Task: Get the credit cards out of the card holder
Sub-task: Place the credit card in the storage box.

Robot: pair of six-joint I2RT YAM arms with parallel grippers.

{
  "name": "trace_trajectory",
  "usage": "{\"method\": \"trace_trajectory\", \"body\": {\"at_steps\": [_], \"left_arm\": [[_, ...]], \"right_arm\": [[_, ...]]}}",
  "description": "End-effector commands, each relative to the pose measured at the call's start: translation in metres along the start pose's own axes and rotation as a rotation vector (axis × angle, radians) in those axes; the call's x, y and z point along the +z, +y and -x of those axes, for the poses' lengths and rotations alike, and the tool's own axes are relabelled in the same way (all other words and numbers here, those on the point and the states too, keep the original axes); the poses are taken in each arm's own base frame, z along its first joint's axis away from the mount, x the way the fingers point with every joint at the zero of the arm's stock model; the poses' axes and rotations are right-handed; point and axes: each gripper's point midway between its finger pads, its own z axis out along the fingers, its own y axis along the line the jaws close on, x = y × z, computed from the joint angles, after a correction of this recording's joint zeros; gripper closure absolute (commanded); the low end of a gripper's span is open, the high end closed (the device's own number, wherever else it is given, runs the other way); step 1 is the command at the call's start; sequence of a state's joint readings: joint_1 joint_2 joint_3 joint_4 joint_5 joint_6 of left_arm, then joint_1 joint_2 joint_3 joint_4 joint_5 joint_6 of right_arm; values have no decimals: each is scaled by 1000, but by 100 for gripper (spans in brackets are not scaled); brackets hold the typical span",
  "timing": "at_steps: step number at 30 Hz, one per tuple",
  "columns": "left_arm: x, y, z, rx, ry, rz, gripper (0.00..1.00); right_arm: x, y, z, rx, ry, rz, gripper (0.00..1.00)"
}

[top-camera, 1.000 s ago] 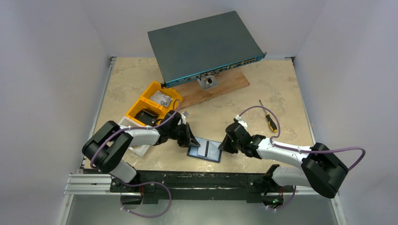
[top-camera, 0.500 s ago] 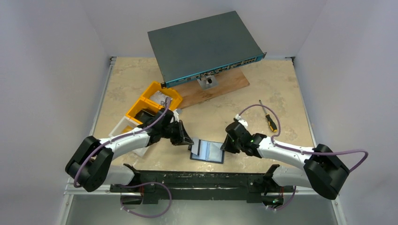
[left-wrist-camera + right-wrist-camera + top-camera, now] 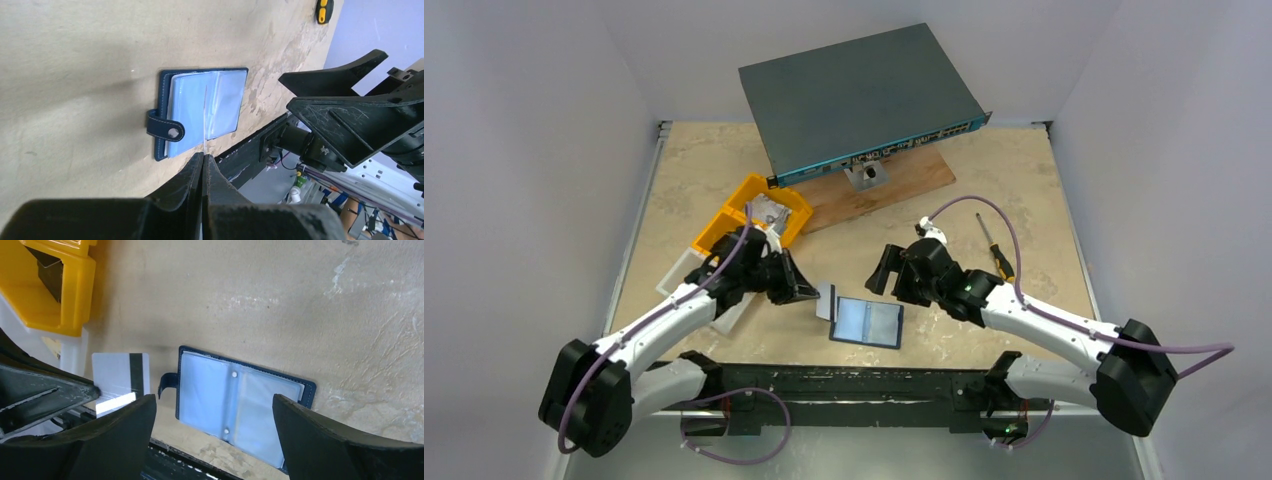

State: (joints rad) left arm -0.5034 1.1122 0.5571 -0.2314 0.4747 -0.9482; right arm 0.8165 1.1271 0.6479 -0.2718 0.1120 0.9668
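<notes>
The card holder (image 3: 867, 322) lies open on the table, dark navy with pale clear sleeves (image 3: 235, 400) and a tab (image 3: 165, 129) on its left side. My left gripper (image 3: 808, 293) is shut on one credit card (image 3: 825, 299), held just left of the holder and clear of it. The right wrist view shows that card (image 3: 120, 377) as pale with a dark stripe. In the left wrist view it (image 3: 205, 120) is a thin edge-on line rising from the shut gripper (image 3: 203, 156). My right gripper (image 3: 889, 278) hangs open above the holder's far edge, holding nothing (image 3: 214, 399).
Yellow bins (image 3: 754, 215) and a white tray (image 3: 692, 272) stand behind my left arm. A grey network switch (image 3: 859, 90) rests on a wooden board (image 3: 904, 178) at the back. A screwdriver (image 3: 997, 256) lies at the right.
My left gripper has drawn the card leftward out of the holder. The right gripper has let go of the holder, opened, and moved up and back from it.
</notes>
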Motion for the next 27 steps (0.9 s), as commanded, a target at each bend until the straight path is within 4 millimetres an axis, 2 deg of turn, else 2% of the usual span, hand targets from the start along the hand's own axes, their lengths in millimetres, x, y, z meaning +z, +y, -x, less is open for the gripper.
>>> {"method": "trace_trajectory", "body": {"at_steps": [1, 6, 11, 17, 22, 27], "left_arm": [[-21, 7, 12, -22, -71, 35, 100], [-48, 13, 28, -51, -167, 89, 100], [-75, 18, 40, -66, -246, 130, 100], [-98, 24, 62, -124, -340, 158, 100], [-117, 18, 101, -192, -478, 139, 100], [-130, -2, 147, -213, -571, 95, 100]], "right_arm": [[-8, 21, 22, -24, -63, 58, 11], [-10, 33, 31, -49, -86, 87, 10], [-11, 35, 35, -75, -99, 91, 9], [-9, 37, 35, -100, -95, 96, 9], [-9, 39, 35, -123, -85, 103, 9], [-8, 39, 34, -138, -72, 97, 9]]}}
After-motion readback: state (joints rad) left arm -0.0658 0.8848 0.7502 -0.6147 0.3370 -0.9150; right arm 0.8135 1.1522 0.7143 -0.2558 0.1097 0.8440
